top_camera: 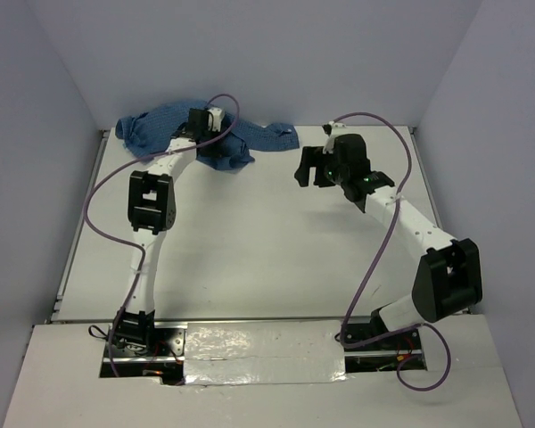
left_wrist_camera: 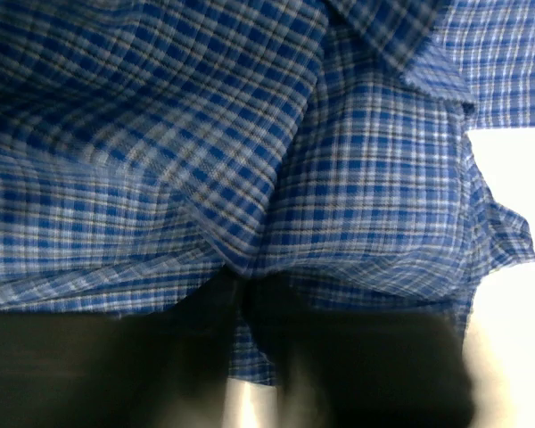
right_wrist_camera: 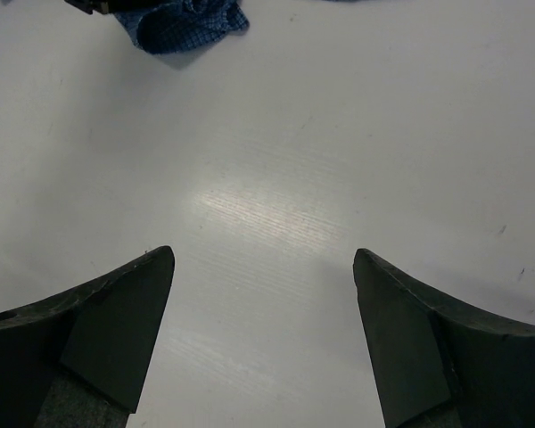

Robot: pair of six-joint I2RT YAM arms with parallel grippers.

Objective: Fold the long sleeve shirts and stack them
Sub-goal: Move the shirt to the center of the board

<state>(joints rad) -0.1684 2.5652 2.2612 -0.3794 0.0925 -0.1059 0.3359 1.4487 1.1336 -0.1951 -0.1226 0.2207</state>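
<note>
Blue checked shirt [top_camera: 156, 125] lies bunched at the far left corner of the white desk [top_camera: 250, 250], with one part trailing rightward along the far wall. The left fingers [left_wrist_camera: 339, 357] are together, clamped on a fold of the cloth, which fills nearly the whole left wrist view and hides the desk beneath. The right fingers [right_wrist_camera: 116, 312] stand apart over bare desk, holding nothing, well apart from the shirt. A purple cable [top_camera: 98, 192] loops beside the left arm.
</note>
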